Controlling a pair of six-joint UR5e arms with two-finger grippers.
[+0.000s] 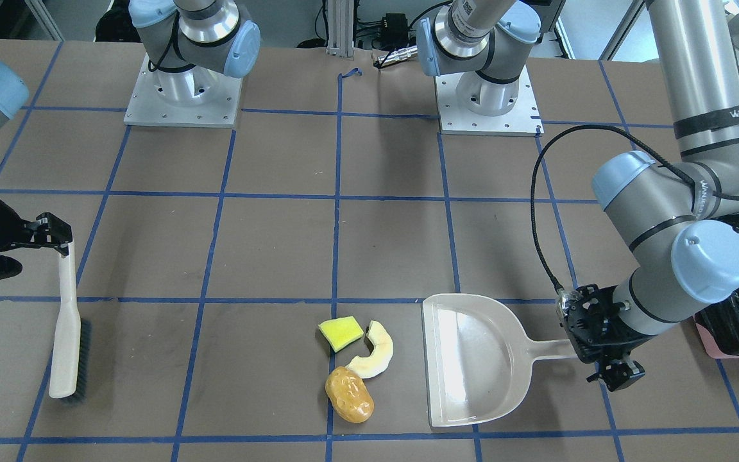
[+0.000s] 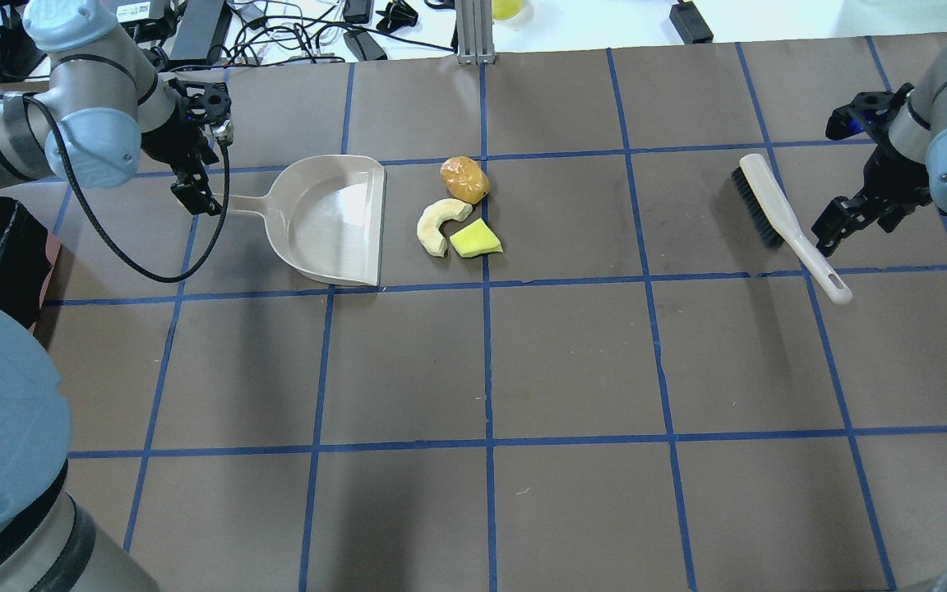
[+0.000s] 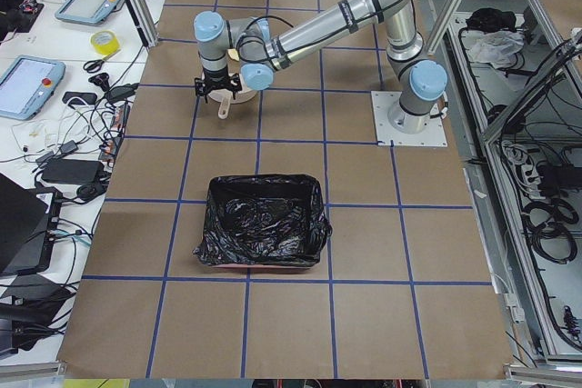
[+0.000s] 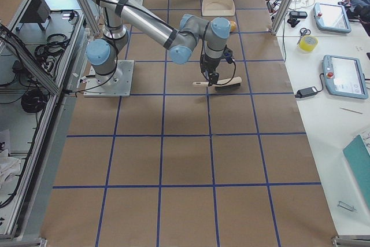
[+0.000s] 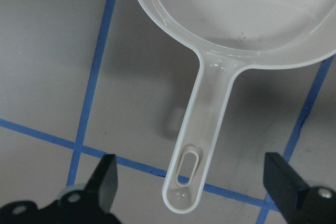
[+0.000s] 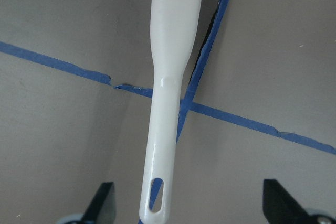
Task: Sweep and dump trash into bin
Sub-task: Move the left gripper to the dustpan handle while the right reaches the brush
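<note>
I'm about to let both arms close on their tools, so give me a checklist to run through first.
1. Left gripper open, above the dustpan handle: ok.
2. Right gripper open above the brush handle: ok, though the handle sits off-centre.
3. Yellow wedge, crescent slice and amber lump grouped between brush and dustpan: ok.
4. Dustpan mouth faces them: ok.
5. Bin open-topped: ok.
6. Grippers low enough to close on the handles: not yet.
</note>
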